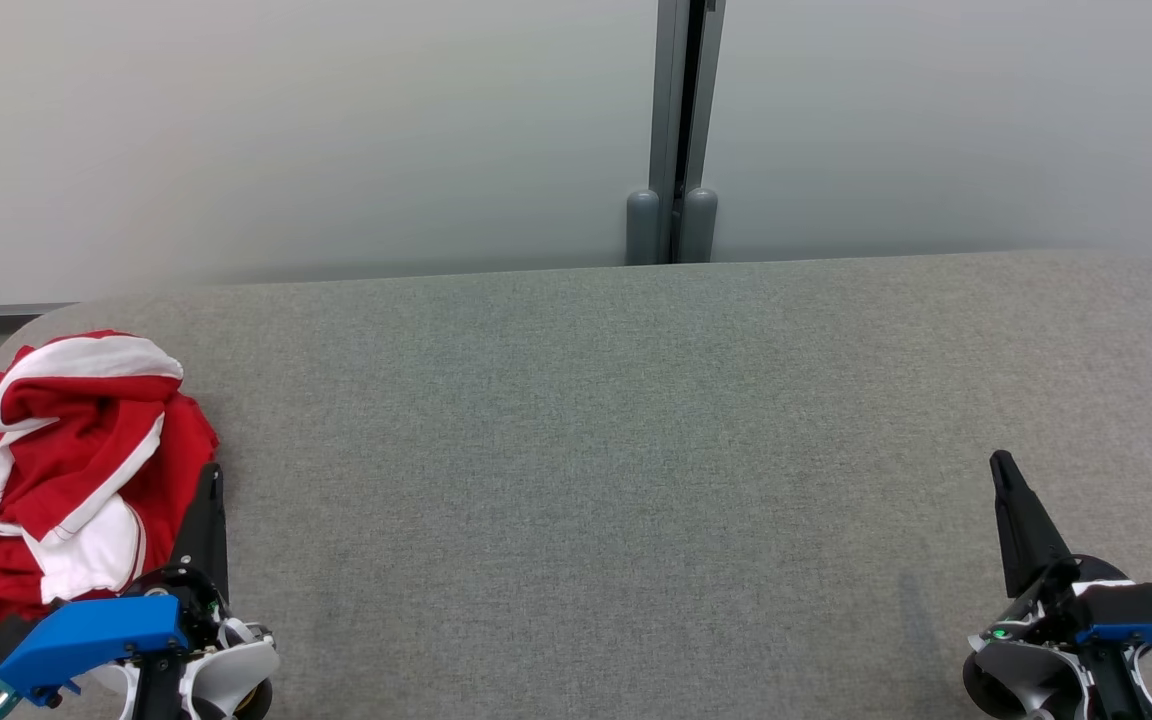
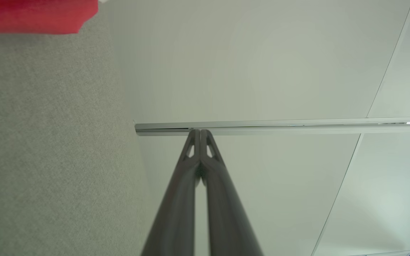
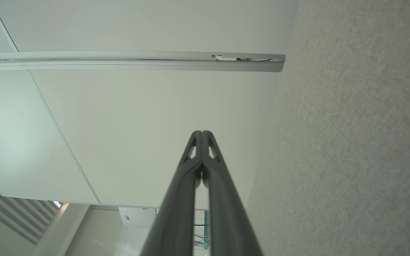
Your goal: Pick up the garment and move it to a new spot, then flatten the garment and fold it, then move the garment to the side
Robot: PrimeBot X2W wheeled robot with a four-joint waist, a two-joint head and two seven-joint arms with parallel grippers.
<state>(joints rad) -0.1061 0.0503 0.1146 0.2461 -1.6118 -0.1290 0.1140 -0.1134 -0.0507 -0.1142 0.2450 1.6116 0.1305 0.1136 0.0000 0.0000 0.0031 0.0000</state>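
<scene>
Waiting at the start, I'd say: the red-and-white garment (image 1: 66, 470) lies crumpled, ungrasped, at the left corner of the grey worktop (image 1: 586, 450). The left gripper (image 1: 213, 475) sits just beside it, the right gripper (image 1: 1002, 462) well apart, both pairs of fingers pressed together, empty. Next, the left must open and reach over. Pale wall panels (image 1: 286, 130) stand behind.

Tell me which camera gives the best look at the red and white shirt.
The head view: the whole crumpled shirt lies at the left end of the table, red with white trim. The left wrist view catches a blurred red corner; the right wrist view faces table and wall.
</scene>
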